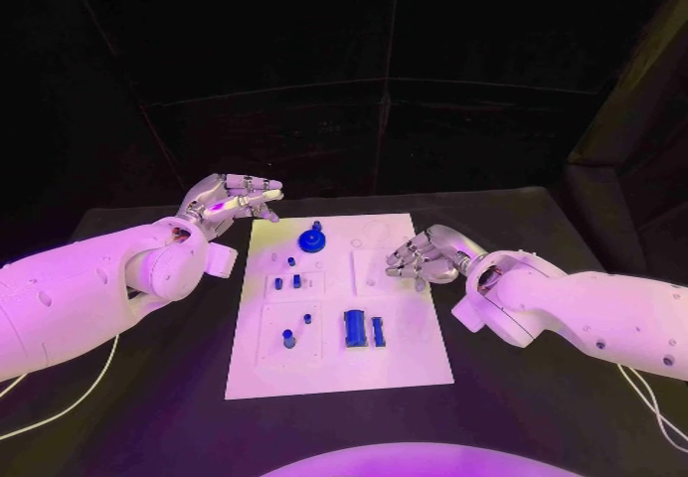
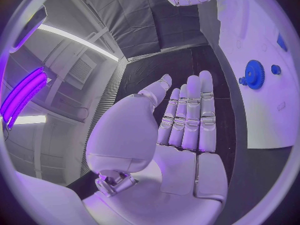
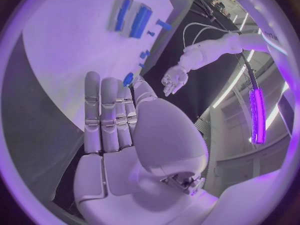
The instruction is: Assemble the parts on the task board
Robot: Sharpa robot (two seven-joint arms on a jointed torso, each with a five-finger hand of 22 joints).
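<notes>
Both the left hand (image 1: 230,202) and right hand (image 1: 419,256) are spread, empty; the blue toothed plastic gear (image 1: 311,239), upper centre, looks light, stiff: pinch its rim

The task board (image 1: 341,348) is a white rectangular plate lying flat on the black surface, its long side running away from the robot; a blue gear (image 1: 311,239) with a knob sits near its far end; small blue parts (image 1: 291,281) lie below that on the left half; two upright blue blocks (image 1: 354,329) stand side by side near the middle, with small blue pegs (image 1: 288,339) beside them.
</notes>
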